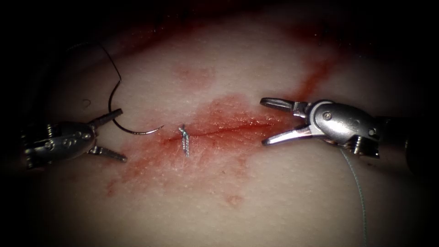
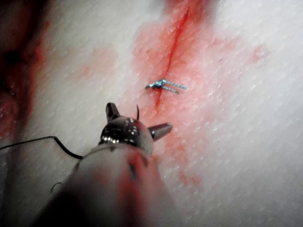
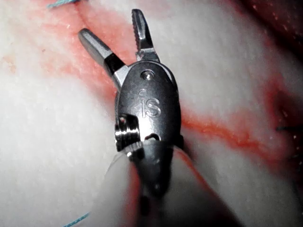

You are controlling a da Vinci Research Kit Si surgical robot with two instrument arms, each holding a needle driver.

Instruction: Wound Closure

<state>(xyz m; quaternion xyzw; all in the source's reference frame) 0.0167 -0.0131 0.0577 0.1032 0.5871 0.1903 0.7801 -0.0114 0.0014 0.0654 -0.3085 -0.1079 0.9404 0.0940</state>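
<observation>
Pale tissue [image 1: 274, 201] as background, stained with red fluid [image 1: 228, 114] around horizontal cut [image 1: 228, 129]. Left tool [image 1: 116, 135] fingers spread, grasping nothing. Curved needle [image 1: 132, 131] lies on tissue between and just beyond those fingers, left of cut, dark thread [image 1: 112, 68] trailing up from it. Knotted stitch [image 1: 184, 139] crosses cut's left end. Right tool [image 1: 270, 121] fingers spread, empty, over cut's right end. Pale thread [image 1: 359, 187] hangs behind right tool.

Your curved needle [image 1: 137, 130] lies flat on the tissue [image 1: 238, 192], left of the cut [image 1: 228, 129], not driven in, its dark thread [image 1: 114, 77] arcing up and away. A knotted stitch [image 1: 184, 139] with short pale tails crosses the cut's left end, red fluid [image 1: 219, 114] staining the skin around it.
</observation>
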